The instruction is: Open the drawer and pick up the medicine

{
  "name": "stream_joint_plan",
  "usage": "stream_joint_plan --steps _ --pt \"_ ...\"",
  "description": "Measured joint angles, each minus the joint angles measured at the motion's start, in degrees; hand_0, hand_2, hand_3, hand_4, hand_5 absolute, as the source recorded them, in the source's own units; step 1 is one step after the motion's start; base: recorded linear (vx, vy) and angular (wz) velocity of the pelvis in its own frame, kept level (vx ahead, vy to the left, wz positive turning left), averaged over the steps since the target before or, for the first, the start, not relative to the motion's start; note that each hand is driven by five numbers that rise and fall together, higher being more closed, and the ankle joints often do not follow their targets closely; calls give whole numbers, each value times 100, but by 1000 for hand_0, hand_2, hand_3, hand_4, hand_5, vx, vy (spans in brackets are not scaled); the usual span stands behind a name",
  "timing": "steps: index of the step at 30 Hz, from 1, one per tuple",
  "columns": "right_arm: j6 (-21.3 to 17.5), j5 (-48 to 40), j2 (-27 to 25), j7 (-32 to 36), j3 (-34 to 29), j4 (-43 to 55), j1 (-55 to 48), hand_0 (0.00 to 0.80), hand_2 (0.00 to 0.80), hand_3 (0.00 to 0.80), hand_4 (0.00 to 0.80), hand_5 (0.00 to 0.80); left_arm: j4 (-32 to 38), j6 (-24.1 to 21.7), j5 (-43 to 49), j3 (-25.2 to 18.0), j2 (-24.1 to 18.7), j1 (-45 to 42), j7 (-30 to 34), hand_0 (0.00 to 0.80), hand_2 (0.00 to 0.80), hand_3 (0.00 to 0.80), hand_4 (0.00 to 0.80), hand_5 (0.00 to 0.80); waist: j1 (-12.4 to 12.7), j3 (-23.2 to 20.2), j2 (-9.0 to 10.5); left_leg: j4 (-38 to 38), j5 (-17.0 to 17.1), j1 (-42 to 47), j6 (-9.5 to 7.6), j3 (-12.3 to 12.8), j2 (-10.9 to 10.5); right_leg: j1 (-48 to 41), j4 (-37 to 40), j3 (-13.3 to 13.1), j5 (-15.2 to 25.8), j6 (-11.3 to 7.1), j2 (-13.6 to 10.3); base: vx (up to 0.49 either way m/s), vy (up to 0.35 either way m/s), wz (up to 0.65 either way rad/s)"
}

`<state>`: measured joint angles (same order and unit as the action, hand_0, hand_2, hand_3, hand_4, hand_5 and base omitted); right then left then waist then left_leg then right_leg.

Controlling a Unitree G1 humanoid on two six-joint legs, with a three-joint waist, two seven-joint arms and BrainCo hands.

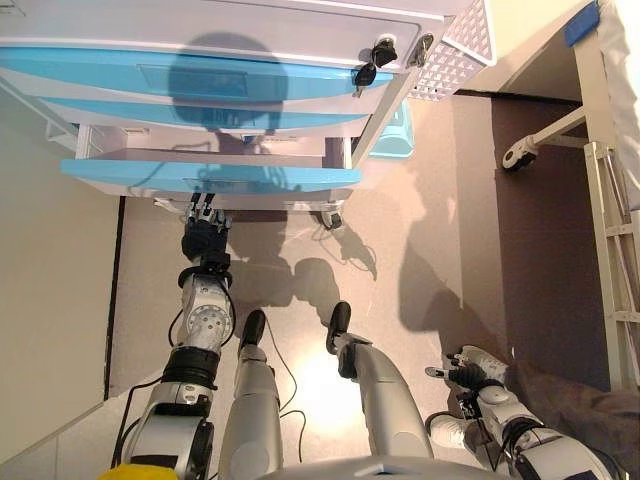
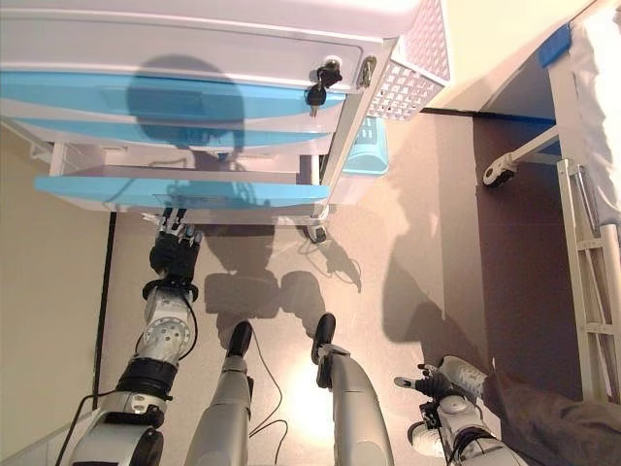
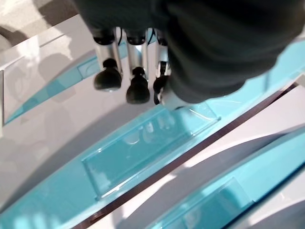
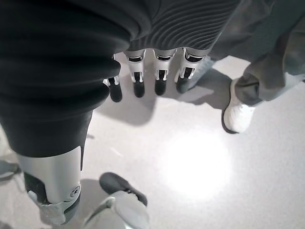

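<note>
I had the left hand [image 1: 206, 238] nearly closed, fingers straight at the blue drawer [image 1: 210, 175] front. Right hand [image 4: 152, 71] hung relaxed, empty.

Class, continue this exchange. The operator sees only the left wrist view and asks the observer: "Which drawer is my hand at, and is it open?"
Observer: Your left hand is just below the lowest blue drawer, which juts out past the others.
Operator: Where's my other hand?
Observer: The right hand hangs low near the floor, fingers relaxed, holding nothing.
Operator: Anyone nearby?
Observer: Yes, a person's white shoe stands beside that hand.
</note>
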<state>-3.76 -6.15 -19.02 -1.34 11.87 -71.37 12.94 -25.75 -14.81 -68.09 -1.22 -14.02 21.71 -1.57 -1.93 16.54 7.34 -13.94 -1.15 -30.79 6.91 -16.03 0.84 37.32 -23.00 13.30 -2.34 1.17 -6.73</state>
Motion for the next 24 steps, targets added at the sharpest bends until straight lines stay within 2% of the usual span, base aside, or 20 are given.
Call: stream_joint_plan --steps 9,12,18,24 --pt "5 1 -32 -3 -8 7 23 0 0 0 0 0 127 86 206 0 126 -201 2 800 800 800 800 800 153 70 -79 -196 -127 1 169 -208 50 39 -516 229 -407 138 -33 -5 -39 13" --pt "6 2 -32 -3 -9 3 23 0 0 0 0 0 239 114 207 0 138 -330 20 800 800 800 800 800 165 72 -82 -195 -130 -5 171 -309 64 36 -612 311 -502 182 -47 5 -31 17" --pt "7 3 -69 -4 -16 1 30 0 0 0 0 0 258 204 220 2 184 -423 72 800 800 800 800 800 290 78 -90 -255 -130 2 171 -328 111 -9 -771 465 -644 243 -57 -7 -31 13" --pt "11 5 -74 -4 -13 -1 25 0 0 0 0 0 542 304 221 10 190 -732 85 800 800 800 800 800 321 86 -100 -258 -131 -5 171 -517 121 -44 -852 620 -724 284 -72 -2 -23 11"
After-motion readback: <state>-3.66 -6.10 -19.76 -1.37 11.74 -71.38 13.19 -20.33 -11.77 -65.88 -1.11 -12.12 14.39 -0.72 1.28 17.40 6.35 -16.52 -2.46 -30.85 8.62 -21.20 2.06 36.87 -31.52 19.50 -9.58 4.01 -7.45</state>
